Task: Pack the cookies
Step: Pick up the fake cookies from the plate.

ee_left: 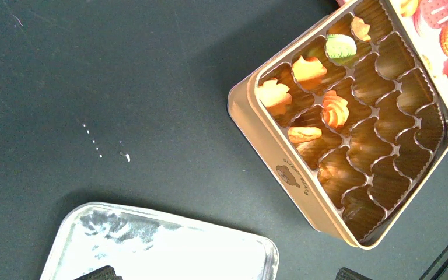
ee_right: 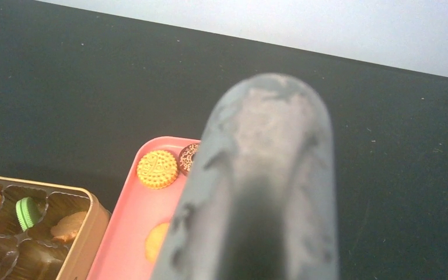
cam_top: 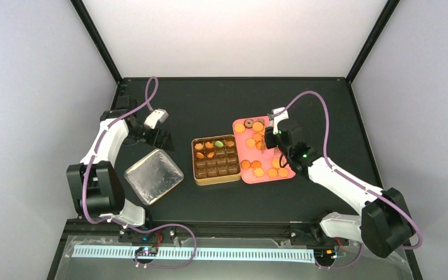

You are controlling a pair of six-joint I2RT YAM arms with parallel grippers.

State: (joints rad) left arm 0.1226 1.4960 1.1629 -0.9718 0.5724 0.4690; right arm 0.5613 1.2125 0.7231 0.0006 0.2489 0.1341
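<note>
Several orange cookies (cam_top: 259,172) lie on a pink tray (cam_top: 240,149), with a dark one (ee_right: 188,157) and a round yellow one (ee_right: 157,169) at its far end. A few orange cookies (ee_left: 335,109) and a green one (ee_left: 340,48) sit in the brown compartmented tin (cam_top: 195,163). My right gripper (cam_top: 270,139) hovers over the tray, shut on grey metal tongs (ee_right: 268,175) that fill its wrist view and hide its fingers. My left gripper (ee_left: 226,274) is open and holds nothing. It hangs left of the tin, above the lid's edge.
A silver tin lid (cam_top: 153,175) lies on the black table, left of the tin and near the left arm. The tin (ee_left: 280,157) and tray stand side by side in the middle. Grey walls close off the table's far and side edges.
</note>
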